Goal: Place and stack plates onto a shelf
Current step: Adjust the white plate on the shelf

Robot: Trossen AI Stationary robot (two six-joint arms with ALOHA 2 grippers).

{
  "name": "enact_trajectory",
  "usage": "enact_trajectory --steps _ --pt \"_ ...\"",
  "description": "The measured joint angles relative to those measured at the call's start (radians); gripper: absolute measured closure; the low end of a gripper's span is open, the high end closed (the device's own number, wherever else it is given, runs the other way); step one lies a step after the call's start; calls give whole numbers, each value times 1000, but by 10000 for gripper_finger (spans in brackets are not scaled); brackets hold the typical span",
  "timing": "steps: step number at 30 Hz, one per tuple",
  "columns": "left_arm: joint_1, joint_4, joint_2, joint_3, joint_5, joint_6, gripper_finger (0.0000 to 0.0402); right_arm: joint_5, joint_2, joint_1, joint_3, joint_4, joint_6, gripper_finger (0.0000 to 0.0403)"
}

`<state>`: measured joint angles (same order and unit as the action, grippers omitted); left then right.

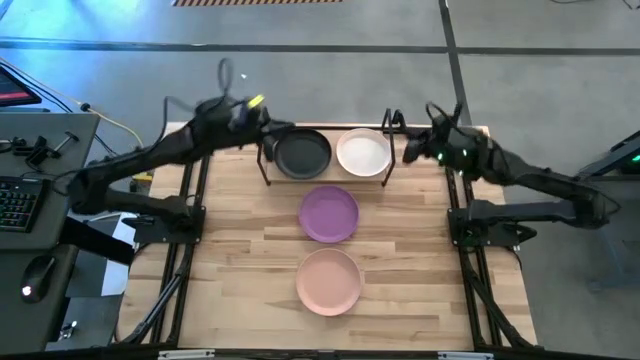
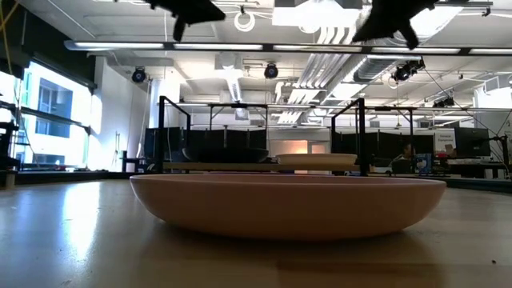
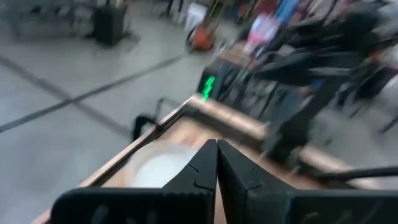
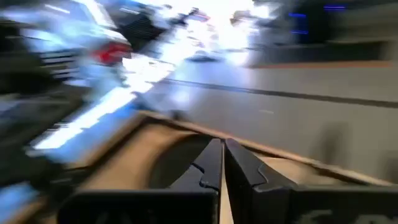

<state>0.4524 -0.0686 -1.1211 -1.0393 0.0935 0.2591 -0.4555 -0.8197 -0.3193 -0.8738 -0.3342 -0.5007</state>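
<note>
The black plate (image 1: 303, 153) and the cream-white plate (image 1: 363, 153) lie side by side on the shelf (image 1: 334, 173) at the table's far edge. The purple plate (image 1: 329, 214) rests flat on the tabletop in front of the shelf. The pale pink plate (image 1: 329, 281) lies nearer still and fills the low view (image 2: 288, 204). My left gripper (image 1: 266, 126) hangs raised at the shelf's left end, shut and empty (image 3: 216, 158). My right gripper (image 1: 431, 141) hangs raised off the shelf's right end, also shut and empty (image 4: 222, 158).
The shelf's black wire uprights (image 2: 163, 132) stand at both ends of the board. A side desk with a keyboard (image 1: 14, 200) and a mouse (image 1: 33, 283) sits left of the table. Bare tabletop lies on both sides of the purple and pink plates.
</note>
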Motion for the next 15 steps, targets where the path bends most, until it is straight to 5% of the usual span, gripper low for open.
enact_trajectory --steps 4,7,12,15 --pt "-43 135 161 159 -33 74 401 1 -42 -202 -88 -258 -14 403" --pt "-57 152 249 221 -100 118 401 106 -73 -391 -43 -349 -62 403" --pt "-58 157 334 255 -133 150 401 553 -135 -647 179 -126 -150 403" --pt "-57 150 356 255 -133 150 401 665 -184 -717 296 31 -262 403"
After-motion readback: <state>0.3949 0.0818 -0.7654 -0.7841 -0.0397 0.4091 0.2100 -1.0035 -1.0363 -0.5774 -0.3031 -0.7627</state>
